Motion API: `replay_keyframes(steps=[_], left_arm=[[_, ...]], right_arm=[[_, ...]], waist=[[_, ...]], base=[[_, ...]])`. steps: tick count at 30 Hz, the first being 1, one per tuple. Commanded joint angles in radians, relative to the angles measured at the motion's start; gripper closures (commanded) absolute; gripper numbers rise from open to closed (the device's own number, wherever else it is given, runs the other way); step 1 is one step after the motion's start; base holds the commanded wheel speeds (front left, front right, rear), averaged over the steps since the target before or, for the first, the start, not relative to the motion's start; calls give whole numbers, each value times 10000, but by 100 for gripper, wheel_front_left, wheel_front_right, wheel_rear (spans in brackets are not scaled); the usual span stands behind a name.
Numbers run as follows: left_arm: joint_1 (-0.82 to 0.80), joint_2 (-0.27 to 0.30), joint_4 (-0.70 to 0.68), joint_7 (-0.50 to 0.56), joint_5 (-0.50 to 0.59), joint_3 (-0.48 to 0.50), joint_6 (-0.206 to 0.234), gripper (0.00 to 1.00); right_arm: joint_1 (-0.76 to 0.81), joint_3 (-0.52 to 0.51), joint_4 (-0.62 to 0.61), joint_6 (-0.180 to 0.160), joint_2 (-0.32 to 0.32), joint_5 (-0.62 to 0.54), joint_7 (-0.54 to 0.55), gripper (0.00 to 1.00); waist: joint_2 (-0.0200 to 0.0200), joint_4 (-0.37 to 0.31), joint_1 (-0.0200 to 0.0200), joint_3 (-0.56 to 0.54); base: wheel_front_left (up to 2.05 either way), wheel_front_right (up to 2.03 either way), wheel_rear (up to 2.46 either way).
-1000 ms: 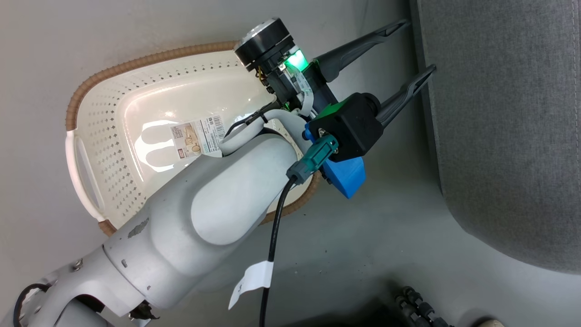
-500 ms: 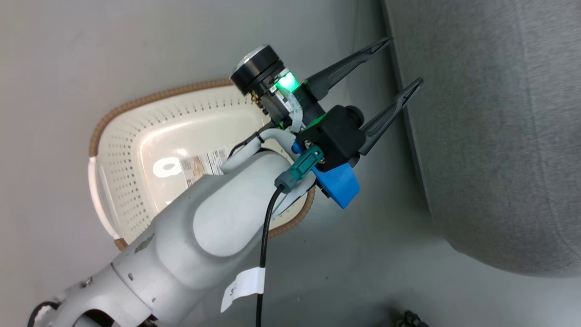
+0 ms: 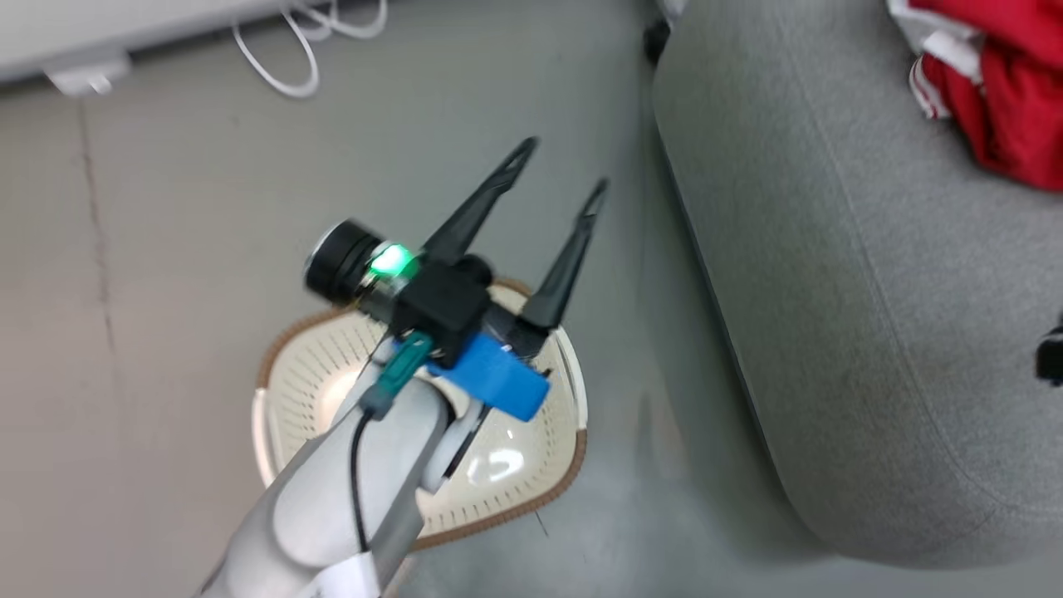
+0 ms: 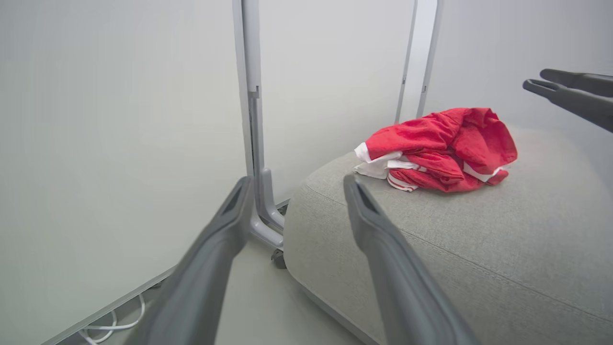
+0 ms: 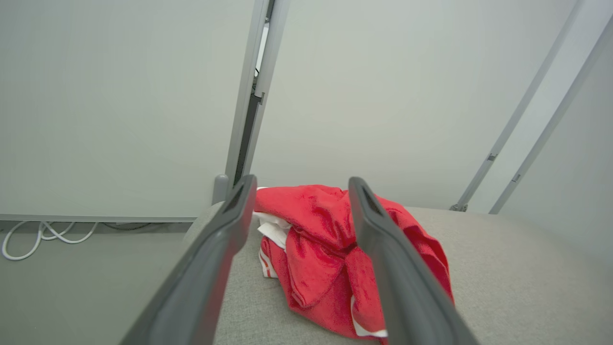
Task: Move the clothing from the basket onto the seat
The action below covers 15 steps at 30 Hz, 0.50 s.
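Observation:
The red clothing (image 3: 1009, 100) with white trim lies bunched on the far part of the light grey seat (image 3: 830, 332). In the right wrist view my right gripper (image 5: 301, 184) hangs open just above and in front of the clothing (image 5: 325, 239), holding nothing. My left gripper (image 3: 562, 168) is open and empty, raised over the far side of the cream basket (image 3: 498, 522) and pointing towards the seat's corner. The part of the basket's inside that shows holds nothing; my left arm hides the rest. The left wrist view shows the clothing (image 4: 440, 148) on the seat (image 4: 479, 249), with the right gripper (image 4: 536, 80) beside it.
White cables (image 3: 307, 50) lie on the floor by the wall at the top left. A grey metal post on a caster (image 4: 256, 143) stands behind the seat's corner. A strip of grey floor (image 3: 639, 374) separates the basket from the seat.
The head camera has swung: the basket now sits lower and smaller in view, and the seat's top with the red clothing has come in. The left gripper stays open.

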Motion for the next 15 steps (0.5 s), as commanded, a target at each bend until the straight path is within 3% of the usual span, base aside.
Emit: replay_keyframes(steps=[1,15], left_arm=[[465,71,-158,-44,73,331,83,0],[3996,-129,-1052,-48,694,3596,-33,0]], right_arm=[[348,234,-128,0,48,52,-4,0],[1877,1948,-338,0,719,12,-5,0]], waist=[[0,510,1,-1196],[0,1979,1,-3702]], base=[[0,0,0],[0,0,0]])
